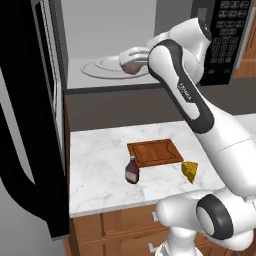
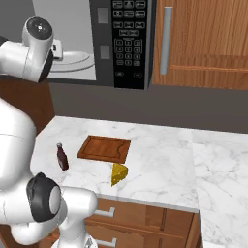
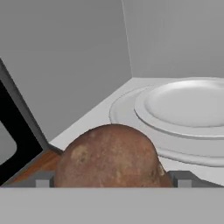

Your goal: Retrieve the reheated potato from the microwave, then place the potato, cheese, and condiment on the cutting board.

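Note:
The black microwave [image 1: 227,40] stands open, its door [image 1: 25,130] swung far left. My arm reaches into its grey interior. My gripper [image 3: 113,179] is shut on the brown potato [image 3: 109,155], which sits between the grey fingertips [image 3: 43,180], just in front of the white plate [image 3: 188,105] on the turntable. From the left base view the potato [image 1: 132,68] shows under the hand [image 1: 132,56]. On the marble counter below lie the reddish-brown cutting board [image 1: 155,152] [image 2: 104,148], the dark condiment bottle [image 1: 132,171] [image 2: 61,157] at its front left corner, and the yellow cheese wedge [image 1: 190,171] [image 2: 119,173] at its front right.
The open microwave door hangs over the counter's left end. The keypad panel [image 2: 128,38] is right of the cavity, with a wooden wall cabinet [image 2: 203,43] beyond it. Bare marble counter [image 2: 164,160] stretches to the right of the board; drawers [image 1: 120,225] lie below its front edge.

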